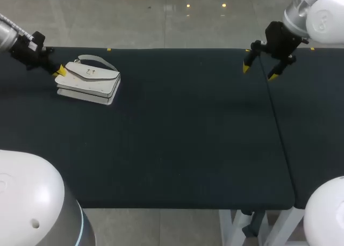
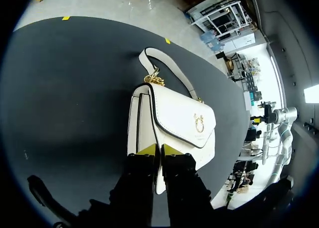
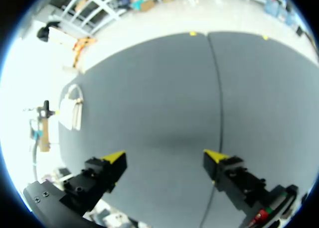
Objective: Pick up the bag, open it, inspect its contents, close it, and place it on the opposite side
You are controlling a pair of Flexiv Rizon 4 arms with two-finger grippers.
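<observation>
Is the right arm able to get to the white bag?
Probably, though it's far. Only bare table lies between the right fingers and the white bag; the left fingers sit at its end.

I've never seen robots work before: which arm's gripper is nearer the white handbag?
Left. The left gripper is right at the white handbag, pinching one end of it. The right gripper hangs open far across the table, touching nothing.

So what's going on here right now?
The left gripper is at one end of the white bag, fingers apparently pinched on its edge. The bag is being moved by the left arm with its flap shut. The right gripper hangs open and empty, far from the bag.
</observation>
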